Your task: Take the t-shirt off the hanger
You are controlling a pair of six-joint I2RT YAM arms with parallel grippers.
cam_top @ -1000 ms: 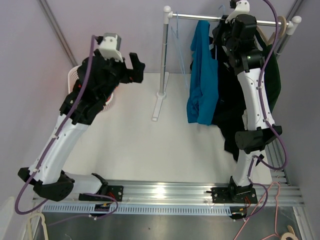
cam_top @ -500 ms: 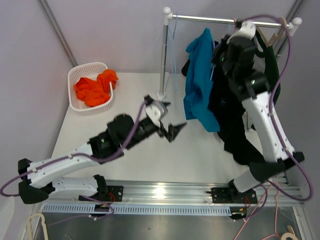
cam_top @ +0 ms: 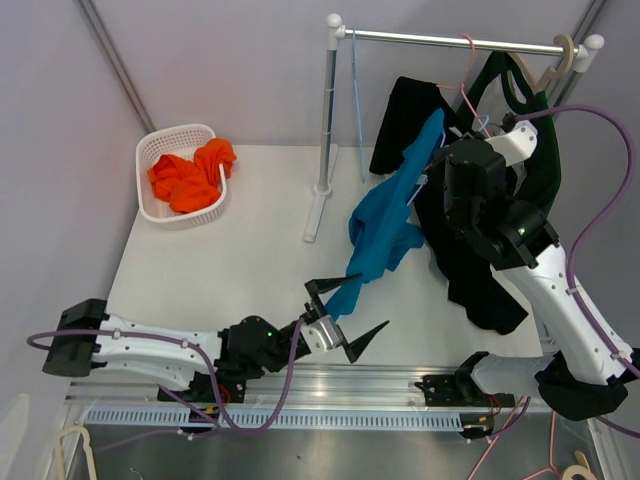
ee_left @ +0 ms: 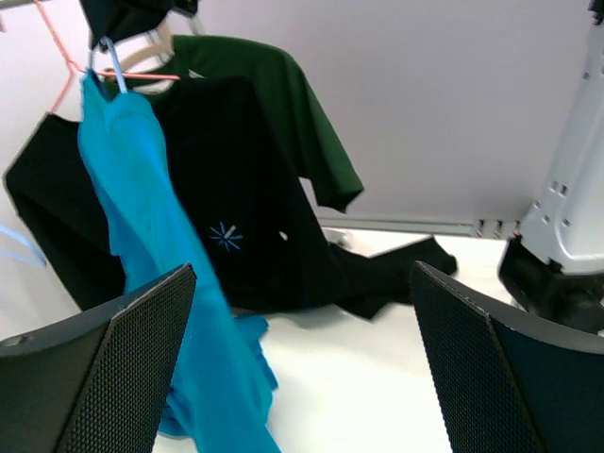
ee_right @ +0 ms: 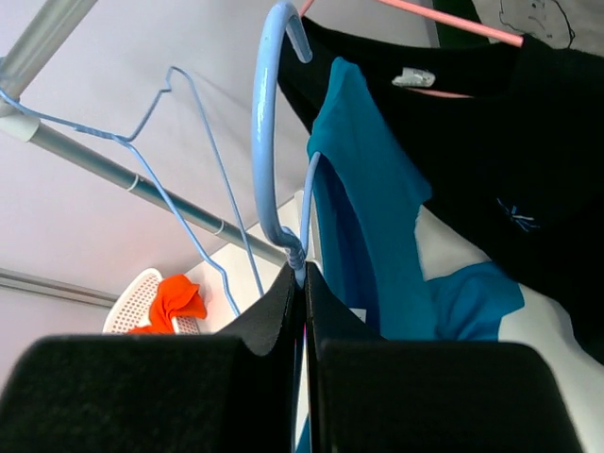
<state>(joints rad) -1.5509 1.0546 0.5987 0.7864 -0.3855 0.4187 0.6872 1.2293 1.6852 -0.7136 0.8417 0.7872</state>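
A blue t-shirt [cam_top: 385, 225] hangs on a light blue hanger [ee_right: 269, 142], off the rail and slanting down toward the table's front. My right gripper [cam_top: 437, 168] is shut on the hanger's neck [ee_right: 300, 257] and holds it up. The shirt also shows in the right wrist view [ee_right: 377, 217] and the left wrist view [ee_left: 151, 245]. My left gripper [cam_top: 340, 315] is open, well above the table front, at the shirt's lower end [cam_top: 345, 293]. In the left wrist view its fingers [ee_left: 104, 377] stand wide apart, the shirt against the left one, not pinched.
A rail [cam_top: 450, 40] on a post [cam_top: 327, 120] carries a black shirt [cam_top: 470, 250], a dark green shirt [cam_top: 545, 150] and an empty blue hanger [cam_top: 357, 100]. A white basket [cam_top: 150, 160] with orange cloth [cam_top: 190, 170] sits at the back left.
My right gripper has carried the hanger and blue shirt off the rail, down and forward. My left arm swung from the basket down over the table front, beside the shirt's lower part.
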